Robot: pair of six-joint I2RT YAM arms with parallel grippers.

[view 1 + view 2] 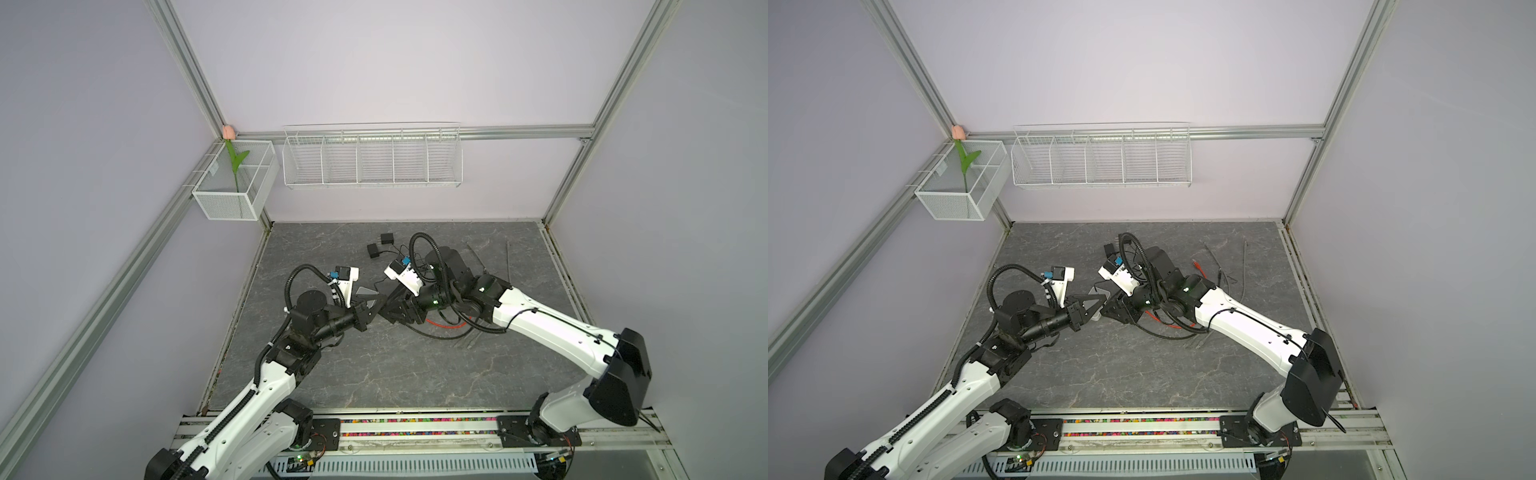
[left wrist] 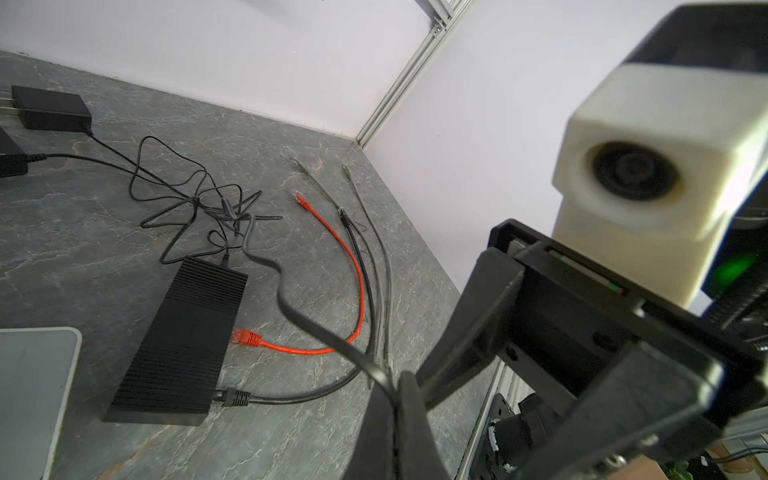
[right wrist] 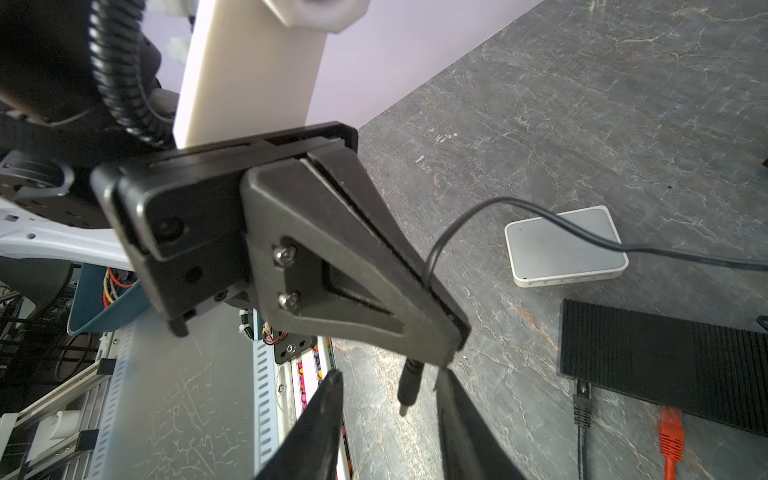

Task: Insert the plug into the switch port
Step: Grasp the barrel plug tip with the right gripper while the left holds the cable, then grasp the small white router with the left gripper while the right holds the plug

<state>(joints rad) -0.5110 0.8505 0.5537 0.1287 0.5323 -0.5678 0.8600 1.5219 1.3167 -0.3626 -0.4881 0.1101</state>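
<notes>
Left tool (image 3: pixel 455 332) pinched cable (image 3: pixel 496 200) just above plug (image 3: pixel 409 388); right tool (image 3: pixel 391 374), spread astride plug, needed to close squarely, centred, on it.

Black barrel plug (image 3: pixel 409 384), bare metal tip, on a thin black cord (image 3: pixel 540 220). Hangs tip-down in the air, raised above the switch (image 3: pixel 565 245) and well apart from it, not inserted. Sits pinched at the top of its sleeve by the closed fingers of the left gripper (image 3: pixel 455 338). Trails its cord in a loose arc across the switch. Switch: flat, white-rimmed, grey-topped, rounded at the corners, lying face up. Ports too faint to make out.
</notes>
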